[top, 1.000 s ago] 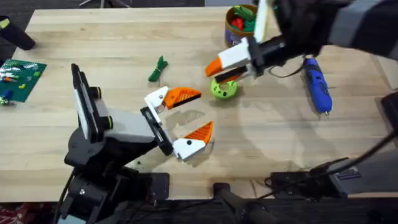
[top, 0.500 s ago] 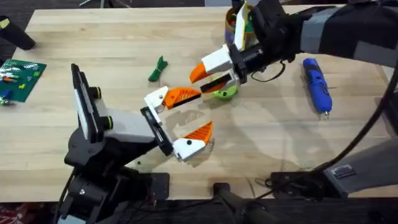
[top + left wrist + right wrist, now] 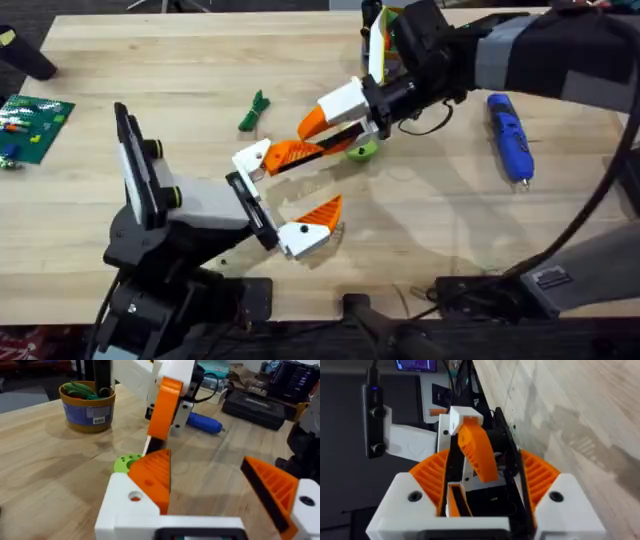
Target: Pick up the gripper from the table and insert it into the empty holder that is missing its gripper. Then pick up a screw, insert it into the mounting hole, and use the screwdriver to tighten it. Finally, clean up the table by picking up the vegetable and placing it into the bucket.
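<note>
Wooden desk point(image 3: 150, 60) carries everything, and the two arms meet over its middle. The right pincer point(image 3: 315, 135) reaches across from the far right. Its orange pads stand moderately apart, and I cannot tell whether anything small is held between them. The left pincer point(image 3: 330, 178) faces it, spread wide and holding nothing.

The relation that matters is at their tips. The orange-tipped finger piece point(image 3: 285, 154) sits at the far end of the black holder point(image 3: 245, 195), its white base against the bracket. Its long axis points straight at the right pincer, which hovers just above and beside the pointed tip. I cannot tell if they are touching or a hair apart. The right arm is plainly the nearer one for any seating or screwing of that piece. I would judge the mounting not yet finished, and I can make out no screw.

Behind the right pincer, close to its arm, stands the yellow bucket point(image 3: 87, 407) with green toy pieces showing inside. The blue screwdriver point(image 3: 508, 135) lies well off to the right pincer's outer side, its tip toward the near edge. The dark-green vegetable point(image 3: 254, 110) lies on the desk just beyond the left pincer, outside the bucket. A light-green disc point(image 3: 362, 150) rests directly under the right pincer.
</note>
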`<state>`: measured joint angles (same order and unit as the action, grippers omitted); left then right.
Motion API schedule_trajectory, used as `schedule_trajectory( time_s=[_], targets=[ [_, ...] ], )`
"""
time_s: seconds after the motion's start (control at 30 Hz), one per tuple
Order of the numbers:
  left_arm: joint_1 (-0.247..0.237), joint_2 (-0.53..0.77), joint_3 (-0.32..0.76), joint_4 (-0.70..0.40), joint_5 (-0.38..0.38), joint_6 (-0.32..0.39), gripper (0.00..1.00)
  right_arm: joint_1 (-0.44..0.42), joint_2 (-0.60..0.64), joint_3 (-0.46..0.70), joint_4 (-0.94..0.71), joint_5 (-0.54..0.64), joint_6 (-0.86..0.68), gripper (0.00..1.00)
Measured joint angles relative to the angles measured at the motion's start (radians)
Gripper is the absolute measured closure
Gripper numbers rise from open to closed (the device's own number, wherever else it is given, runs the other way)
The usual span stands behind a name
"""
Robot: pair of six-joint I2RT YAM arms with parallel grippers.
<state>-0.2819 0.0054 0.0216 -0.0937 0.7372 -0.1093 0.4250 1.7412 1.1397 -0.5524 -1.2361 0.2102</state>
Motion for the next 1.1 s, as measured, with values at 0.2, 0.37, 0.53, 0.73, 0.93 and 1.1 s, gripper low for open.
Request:
schedule_trajectory(
  time_s=[0.2,0.37,0.53,0.73,0.93,1.1],
  targets=[
    [0.0,0.0,0.0,0.0,0.0,0.0,0.018,0.023,0.0,0.0,0.0,-0.008,-0.001,0.438],
    [0.0,0.0,0.0,0.0,0.0,0.0,0.018,0.026,0.0,0.0,0.0,-0.011,-0.001,0.508],
    [0.0,0.0,0.0,0.0,0.0,0.0,0.018,0.026,0.0,0.0,0.0,-0.012,-0.001,0.601],
    [0.0,0.0,0.0,0.0,-0.001,0.0,0.018,0.026,0.0,0.0,0.005,-0.017,0.0,0.904],
    [0.0,0.0,0.0,0.001,-0.013,0.0,0.018,0.025,0.0,-0.002,0.036,-0.029,0.004,0.98],
    [0.0,0.0,0.0,0.002,-0.027,0.002,0.018,0.027,0.0,-0.005,0.094,-0.027,0.033,0.981]
  ],
)
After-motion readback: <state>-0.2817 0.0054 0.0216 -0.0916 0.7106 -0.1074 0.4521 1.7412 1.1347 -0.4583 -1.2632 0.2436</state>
